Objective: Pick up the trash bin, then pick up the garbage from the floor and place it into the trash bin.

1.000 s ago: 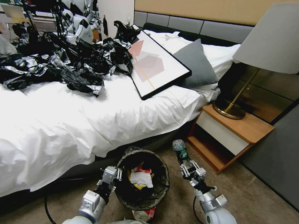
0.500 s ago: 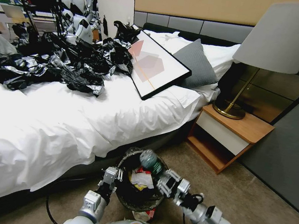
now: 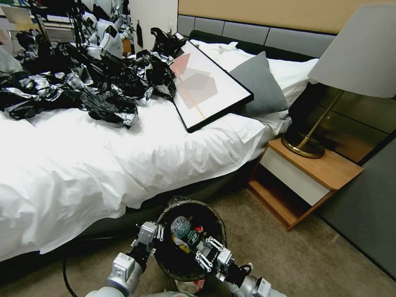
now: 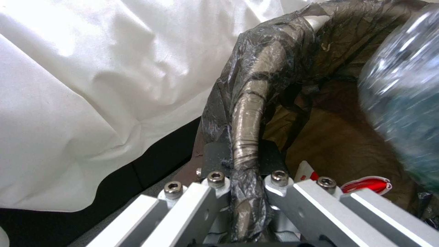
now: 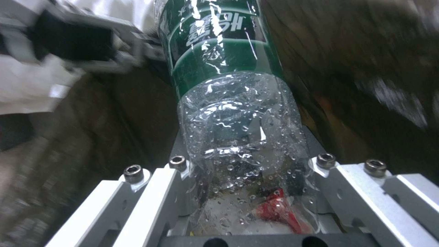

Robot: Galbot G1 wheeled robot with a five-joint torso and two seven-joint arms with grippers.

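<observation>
My left claw (image 3: 153, 241) grips the trash bin (image 3: 167, 263) rim; my right claw (image 3: 205, 255) holds the bottle (image 3: 183, 229) over it, unreleased; wrappers (image 4: 366, 183) already inside.

Bedroom, looks hotel-style: bed (image 3: 107, 155) with white duvet fills 9 to 12 o'clock, white pillows (image 3: 288, 72) and a grey cushion (image 3: 260, 81) against a padded headboard (image 3: 255, 33) with a tan wall panel above it at 12. Wooden nightstand (image 3: 310, 177) with a brass-base lamp (image 3: 370, 55) at 2 o'clock, carpet floor (image 3: 337, 278) at 4. Odd extras: framed picture (image 3: 207, 88) lying tilted on the bed, heap of black-and-silver plastic bags (image 3: 84, 82) at 10 o'clock.
</observation>
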